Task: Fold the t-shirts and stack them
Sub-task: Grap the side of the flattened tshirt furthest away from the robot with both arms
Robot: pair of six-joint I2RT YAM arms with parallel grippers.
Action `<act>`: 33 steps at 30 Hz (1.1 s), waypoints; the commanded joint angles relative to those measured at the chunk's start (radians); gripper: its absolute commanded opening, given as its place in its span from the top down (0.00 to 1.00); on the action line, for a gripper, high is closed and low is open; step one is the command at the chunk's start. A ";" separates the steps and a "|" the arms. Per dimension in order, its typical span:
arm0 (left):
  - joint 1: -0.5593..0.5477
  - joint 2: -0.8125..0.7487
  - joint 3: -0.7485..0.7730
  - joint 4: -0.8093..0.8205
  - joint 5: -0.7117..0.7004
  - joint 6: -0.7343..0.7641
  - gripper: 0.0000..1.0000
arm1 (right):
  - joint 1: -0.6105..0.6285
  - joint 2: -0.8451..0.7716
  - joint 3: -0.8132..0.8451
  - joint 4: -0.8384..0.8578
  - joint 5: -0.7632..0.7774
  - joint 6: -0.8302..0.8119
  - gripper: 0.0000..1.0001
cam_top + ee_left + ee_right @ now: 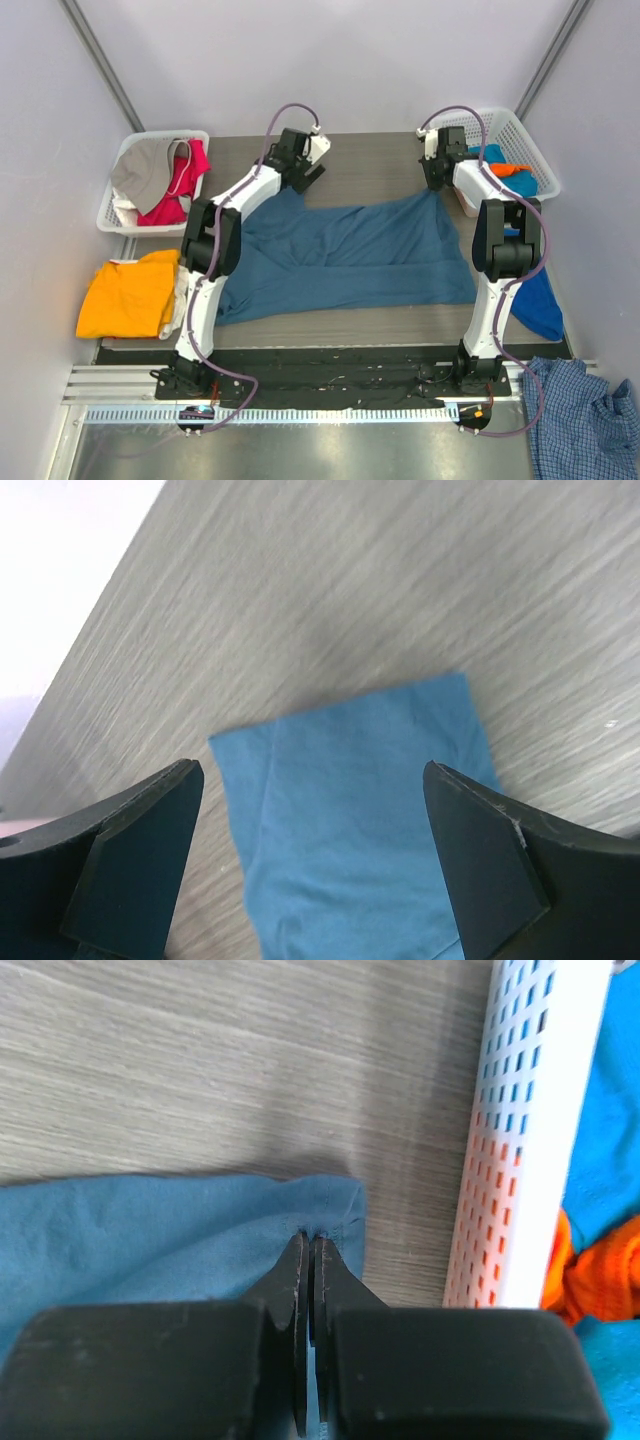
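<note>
A large dark teal-blue t-shirt (340,260) lies spread across the middle of the table. My left gripper (308,170) is open and hovers over the shirt's far left corner. In the left wrist view that blue corner (360,830) lies flat between the two spread fingers (135,860). My right gripper (436,182) is shut on the shirt's far right corner. In the right wrist view the fingertips (310,1245) pinch the stitched hem (340,1205). An orange t-shirt (125,295) lies at the table's left edge.
A white mesh basket (165,135) at the back left holds grey (145,165) and red (180,190) clothes. Another basket (520,125) at the back right, close to my right gripper (520,1140), holds turquoise and orange clothes. A blue cloth (540,300) hangs at the right edge. A checked shirt (580,420) lies at the near right.
</note>
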 commanded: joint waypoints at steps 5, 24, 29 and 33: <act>0.016 0.042 0.090 -0.103 0.194 -0.153 0.04 | -0.002 -0.020 -0.043 0.033 0.011 -0.013 0.99; 0.014 0.219 0.317 -0.234 0.346 -0.185 0.27 | -0.002 -0.046 -0.103 0.047 0.008 -0.012 0.99; 0.017 0.222 0.327 -0.246 0.343 -0.188 0.30 | -0.002 -0.051 -0.109 0.047 0.005 -0.009 0.99; 0.019 0.242 0.355 -0.258 0.299 -0.203 0.32 | -0.003 -0.058 -0.117 0.048 0.000 -0.010 0.99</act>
